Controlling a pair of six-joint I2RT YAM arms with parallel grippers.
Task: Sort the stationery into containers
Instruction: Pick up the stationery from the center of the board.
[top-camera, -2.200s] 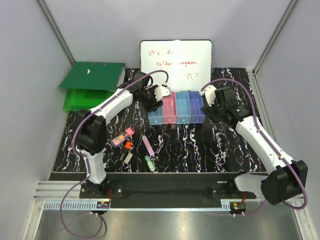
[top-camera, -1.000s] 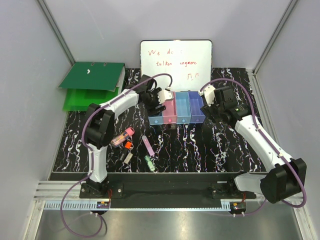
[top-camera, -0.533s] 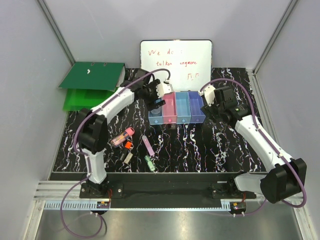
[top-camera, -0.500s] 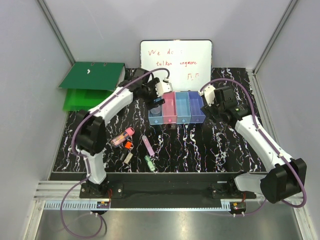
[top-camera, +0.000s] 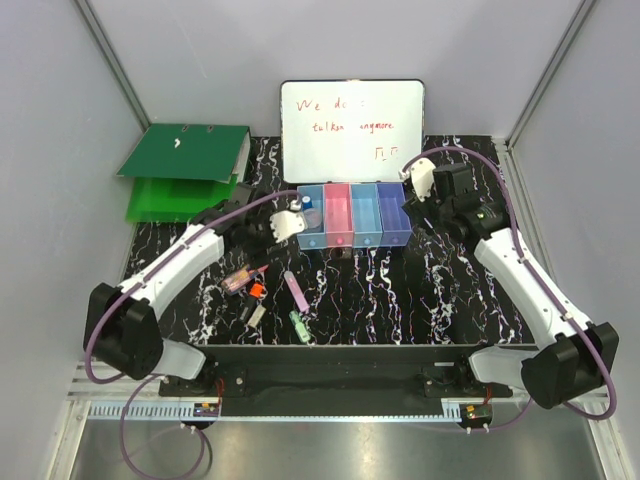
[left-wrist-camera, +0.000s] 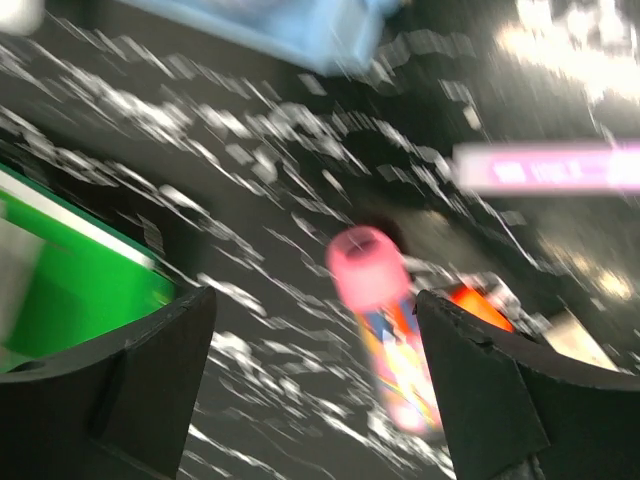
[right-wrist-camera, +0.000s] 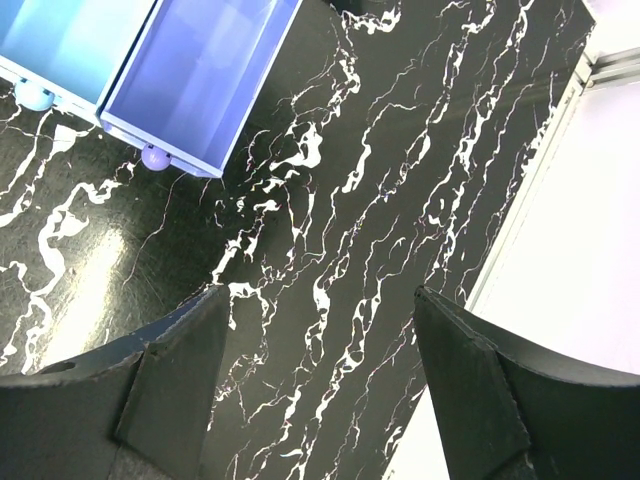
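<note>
Pink-capped tube (top-camera: 246, 274) is lying on the black marbled tabletop (top-camera: 440, 290), on the near side of the row of bins (top-camera: 340, 239) and off its left end. Its long axis is running diagonally, with the pink cap pointing back toward the bins and the printed body trailing away from them. An orange-red piece (top-camera: 255, 290) is sitting just beside the body, and a lilac stick (top-camera: 296, 291) is lying near it, below the left end of the row.

Your left fingers (top-camera: 275, 232) are hovering between the leftmost bin and the tube, spread wide and holding nothing. In the blurred left wrist view the tube is showing in the gap between them, lengthwise, so they look likely to close across its width rather than along it.

Your right fingers (top-camera: 428, 208) are hanging off the right end of the row, also spread and empty, well apart from the tube. The left arm is clearly the nearer one for this pick.
</note>
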